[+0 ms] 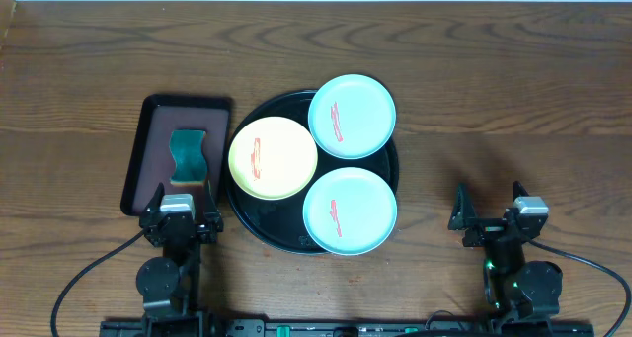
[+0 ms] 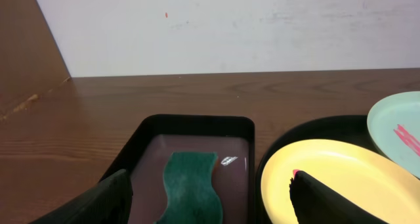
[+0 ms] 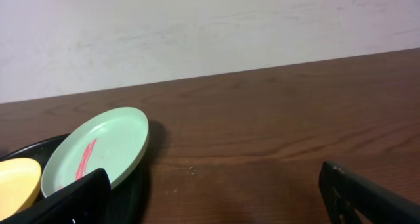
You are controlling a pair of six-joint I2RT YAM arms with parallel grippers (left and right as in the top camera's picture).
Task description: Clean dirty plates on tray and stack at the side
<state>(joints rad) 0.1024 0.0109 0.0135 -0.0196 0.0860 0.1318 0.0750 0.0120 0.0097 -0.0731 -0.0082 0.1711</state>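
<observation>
Here the green wavy-edged sponge [image 1: 188, 154] lies just ahead of the released left pincer [image 1: 182, 199], long axis toward the far edge of the wooden counter [image 1: 494, 80]. The right pincer [image 1: 489, 204], likewise released, stands farther off.

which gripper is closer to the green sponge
Left. The left gripper sits at the near edge of the brown tray holding the sponge; the right gripper is beyond the black tray, much farther away.
</observation>
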